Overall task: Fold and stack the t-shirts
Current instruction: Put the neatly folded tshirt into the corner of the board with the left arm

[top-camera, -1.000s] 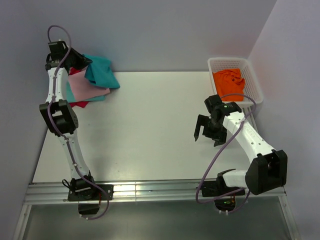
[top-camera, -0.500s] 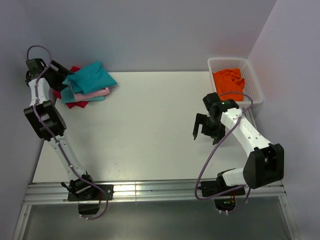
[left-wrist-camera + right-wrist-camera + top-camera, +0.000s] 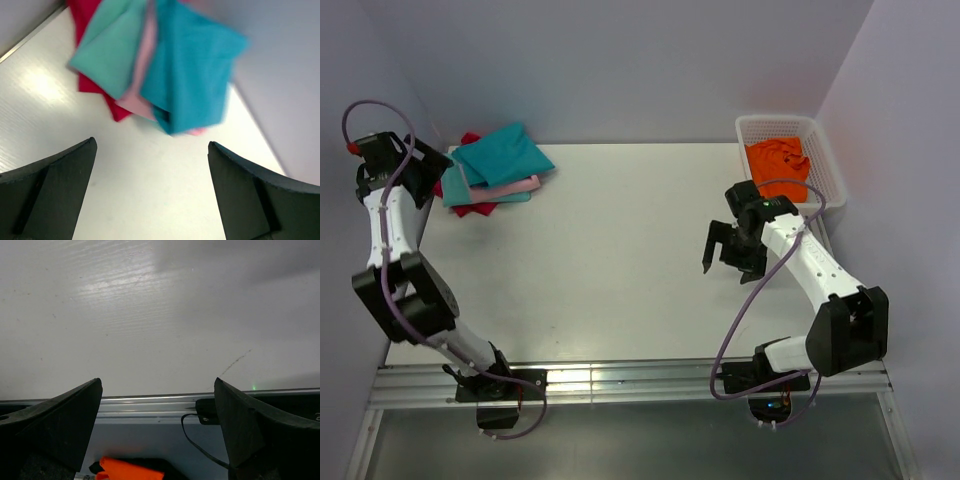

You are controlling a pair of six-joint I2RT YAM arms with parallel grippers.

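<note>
Teal t-shirt (image 3: 502, 152) on top, a pile of four folded shirts lies on the pale, faintly grained worktop (image 3: 610, 260), far across it to the left of the white mesh basket (image 3: 830, 170).

Nearest of all, the right hand (image 3: 156, 382) hangs over bare worktop just in front of the basket and a little to its left. Its dark, wedge-shaped fingers are spread wide with nothing between them.

Farther back, well to the left of the basket, the left hand (image 3: 151, 145) hovers beside the pile. It too is spread wide and grips nothing, clear of the cloth.

In the pile the teal t-shirt is a soft, flat, roughly square fold, set askew to the layers below. Its layered edge faces the left hand, though that wrist view is blurred. Under it a thin strip of the pink t-shirt (image 3: 520, 186) shows, then the light aqua t-shirt (image 3: 107, 55) jutting out on the side away from the basket. The red t-shirt (image 3: 92, 85) peeks out at the bottom.

Farthest right, the basket is a rectangular plastic lattice. The orange t-shirt (image 3: 778, 160) lies crumpled and unfolded inside it.
</note>
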